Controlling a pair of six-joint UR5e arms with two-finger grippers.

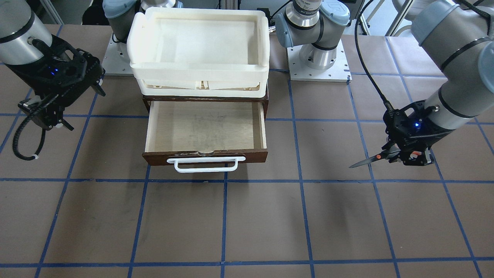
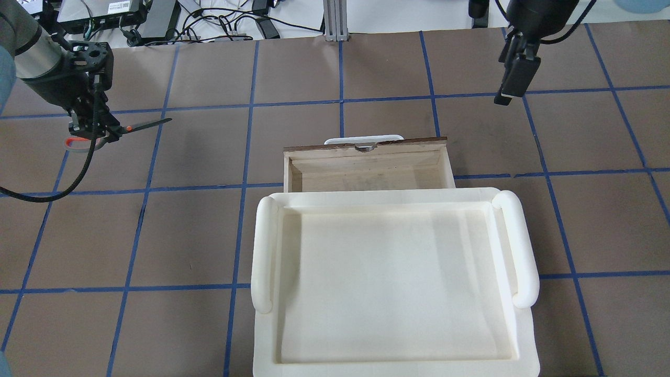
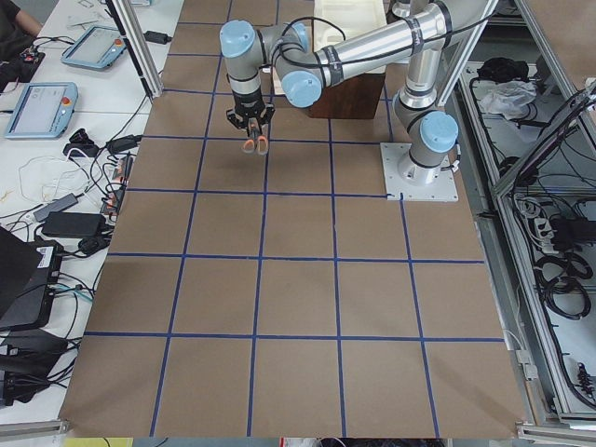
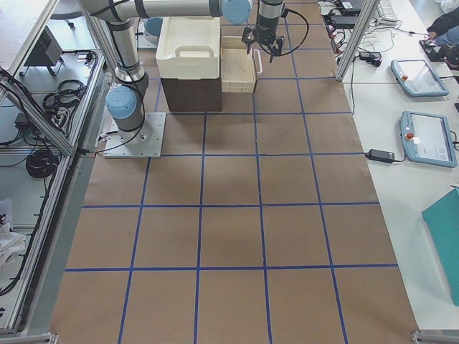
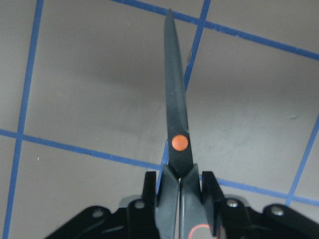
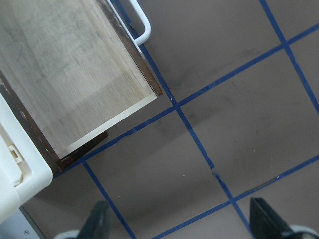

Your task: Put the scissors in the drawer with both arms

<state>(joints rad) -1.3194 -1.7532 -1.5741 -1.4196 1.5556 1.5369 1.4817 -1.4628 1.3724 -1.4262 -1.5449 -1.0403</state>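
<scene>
On my feed the left gripper is clamped narrow on the scissors, its two black fingers pressing either side of the shanks just behind the orange pivot dot. The dark blades are shut together and stick straight out ahead of the fingers, and a bit of the orange-red loop shows back inside the grip. The scissors hang off the brown table, over its grid of blue tape lines. They are out on the robot's left side, with the tip aimed across towards the middle, and they are well apart from the drawer. The drawer is pulled open towards the far side, away from the arm bases, with its pale wood floor showing behind the dark brown front and the white bar handle. A cream-white tray sits on top of the cabinet, on the near side by the bases. On the robot's right, the right gripper hangs above the table with its fingers spread wide and nothing between them. Its camera looks down on the drawer's right front corner and one end of the handle, close to the drawer but not touching it.
</scene>
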